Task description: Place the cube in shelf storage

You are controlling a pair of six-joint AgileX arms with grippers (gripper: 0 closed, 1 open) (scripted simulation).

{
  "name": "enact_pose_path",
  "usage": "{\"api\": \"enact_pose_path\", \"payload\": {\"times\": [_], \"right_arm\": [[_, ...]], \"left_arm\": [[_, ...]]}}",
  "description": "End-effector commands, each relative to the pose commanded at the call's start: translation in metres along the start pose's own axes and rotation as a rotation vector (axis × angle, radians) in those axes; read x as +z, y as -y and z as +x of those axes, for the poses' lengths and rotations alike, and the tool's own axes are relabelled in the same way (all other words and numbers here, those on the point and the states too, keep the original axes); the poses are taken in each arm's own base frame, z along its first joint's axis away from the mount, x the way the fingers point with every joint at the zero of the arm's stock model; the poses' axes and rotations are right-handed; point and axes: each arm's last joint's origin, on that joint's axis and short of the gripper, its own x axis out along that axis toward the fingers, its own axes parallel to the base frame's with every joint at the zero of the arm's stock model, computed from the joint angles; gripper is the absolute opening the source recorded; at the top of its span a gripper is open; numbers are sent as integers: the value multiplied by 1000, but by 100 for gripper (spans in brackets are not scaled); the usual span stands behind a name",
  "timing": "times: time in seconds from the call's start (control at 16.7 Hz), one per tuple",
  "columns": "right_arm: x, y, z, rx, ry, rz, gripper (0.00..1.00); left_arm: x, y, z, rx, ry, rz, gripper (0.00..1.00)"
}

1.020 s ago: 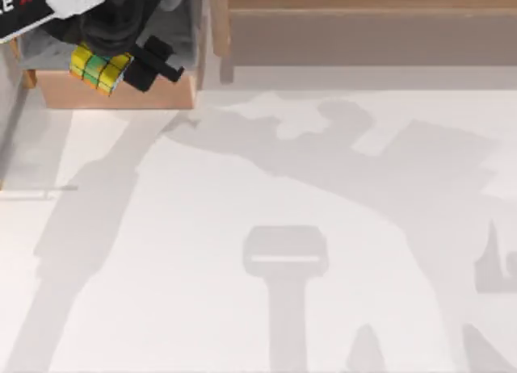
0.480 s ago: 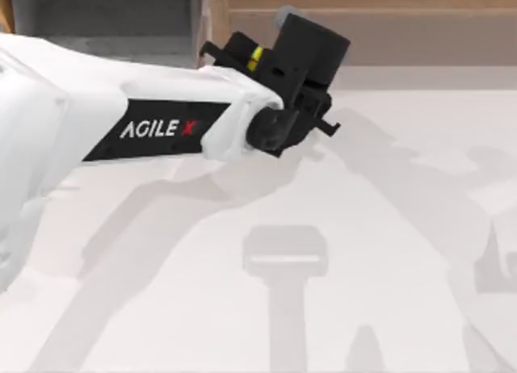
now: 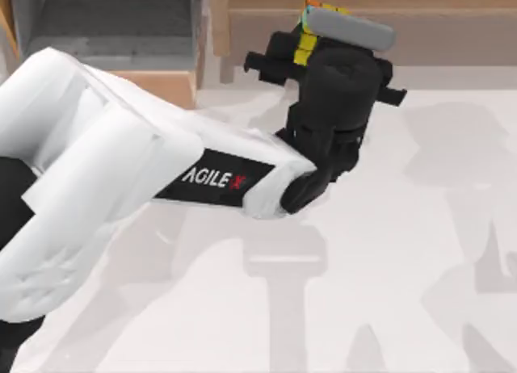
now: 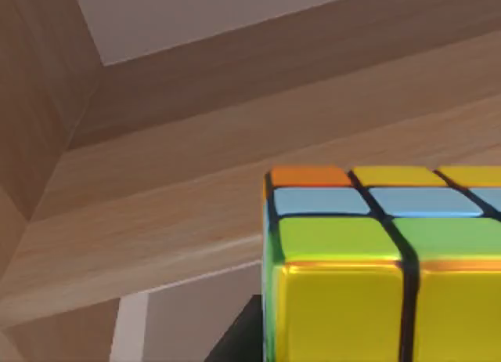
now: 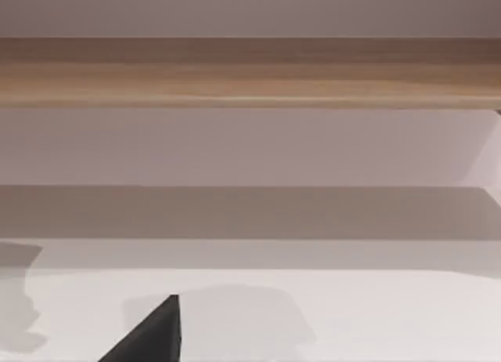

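My left arm reaches in from the left of the top view, and its left gripper [image 3: 313, 32] is shut on the cube [image 3: 306, 39], a small puzzle cube with yellow, orange and pale blue squares. The cube hangs at the front of the shelf storage [image 3: 452, 35], near the left end of that long wooden unit with its brownish-grey face. In the left wrist view the cube [image 4: 383, 268] shows yellow, green, blue and orange squares close up, with the shelf storage's wood boards [image 4: 196, 182] right behind it. The right wrist view faces the shelf storage's wood edge [image 5: 250, 72] from farther back.
A box-like wooden compartment [image 3: 161, 84] with a grey lining stands at the back left, beside the shelf's end post [image 3: 218, 26]. The white table [image 3: 388, 252] spreads across the front and right, crossed by arm shadows.
The left arm has carried the cube out of the back-left compartment and rightward to the shelf's front. Over the last half second the gripper swung further right and turned.
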Motion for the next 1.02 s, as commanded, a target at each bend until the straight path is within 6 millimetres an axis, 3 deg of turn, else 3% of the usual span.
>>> {"api": "enact_pose_path", "payload": {"times": [0.42,1.02], "right_arm": [[0,0,0,0,0,0,100],[0,0,0,0,0,0,100]], "left_arm": [[3,-4,8,89,236,-233,0],[5,-5,10,97,261,-256,0]]}}
